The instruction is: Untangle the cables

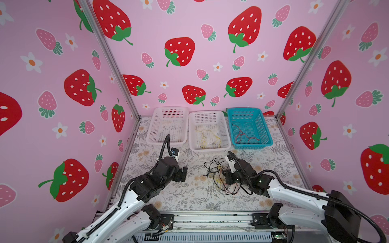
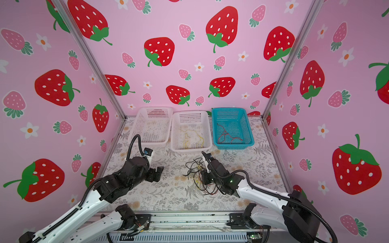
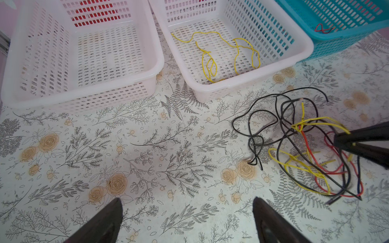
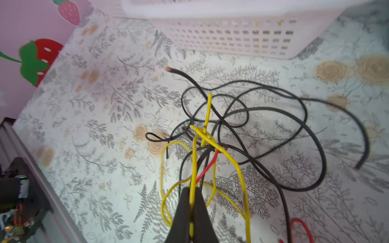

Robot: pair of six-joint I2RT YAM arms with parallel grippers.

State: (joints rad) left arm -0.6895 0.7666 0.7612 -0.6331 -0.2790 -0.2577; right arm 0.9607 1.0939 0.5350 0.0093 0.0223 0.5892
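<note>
A tangle of black, yellow and red cables (image 1: pixel 217 175) (image 2: pixel 196 175) lies on the floral mat right of centre in both top views. My right gripper (image 4: pixel 192 190) is above the tangle, shut on a yellow cable (image 4: pixel 193 164) that runs up between its pads. In the left wrist view its dark tip (image 3: pixel 342 141) shows over the cables (image 3: pixel 303 147). Black loops (image 4: pixel 263 117) spread beyond the grip. My left gripper (image 3: pixel 187 203) (image 1: pixel 183 173) hovers open over bare mat left of the tangle, holding nothing.
Three baskets stand along the back wall. The left white basket (image 1: pixel 167 109) has no cable in it, the middle white basket (image 1: pixel 207 113) holds a yellow cable (image 1: pixel 207 136), and the blue basket (image 1: pixel 244 109) holds a red cable (image 1: pixel 242 134). Pink walls close in both sides.
</note>
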